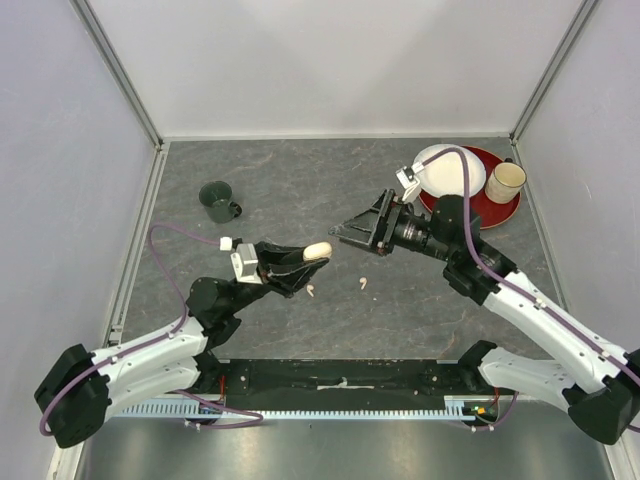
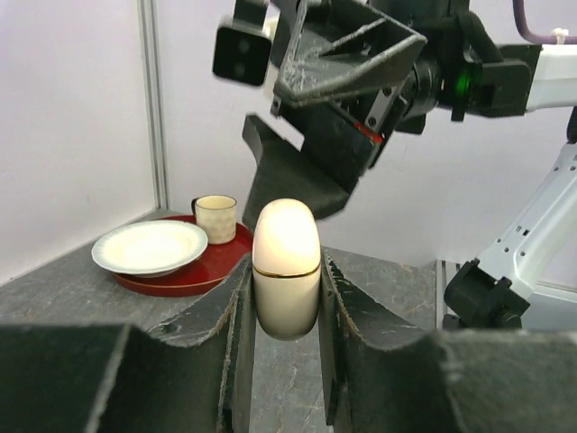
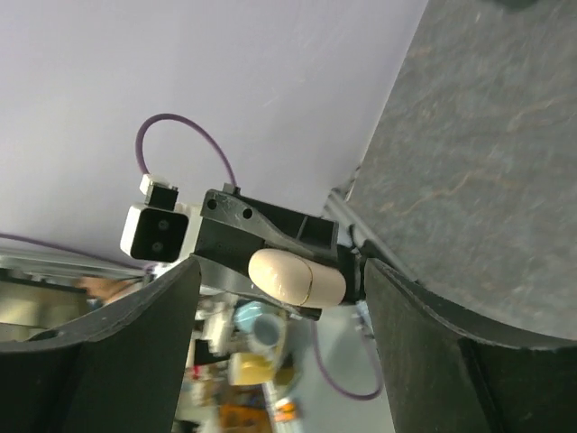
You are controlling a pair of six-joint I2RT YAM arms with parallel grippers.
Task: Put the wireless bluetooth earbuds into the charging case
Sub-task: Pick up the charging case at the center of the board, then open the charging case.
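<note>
Two pale earbuds point(image 1: 311, 291) point(image 1: 363, 283) lay loose on the worktop point(image 1: 300, 190), nearest the arm bases. Just beyond, the left jaws pinched the closed cream charging case point(image 1: 316, 250). The right jaws, spread wide, faced it without touching. Farthest: a plate point(image 1: 445, 165) on a red tray point(image 1: 500, 213).

Table point(image 1: 300, 180): dark grey top, stone-veined, matte. Closed in on three sides by plain white panels: back wall point(image 1: 330, 60), left wall point(image 1: 60, 150), right wall point(image 1: 600, 120). Metal posts point(image 1: 120, 75) at both back corners. Metal rail point(image 1: 135, 250) along the table's left edge. Light even, shadows soft.
</note>
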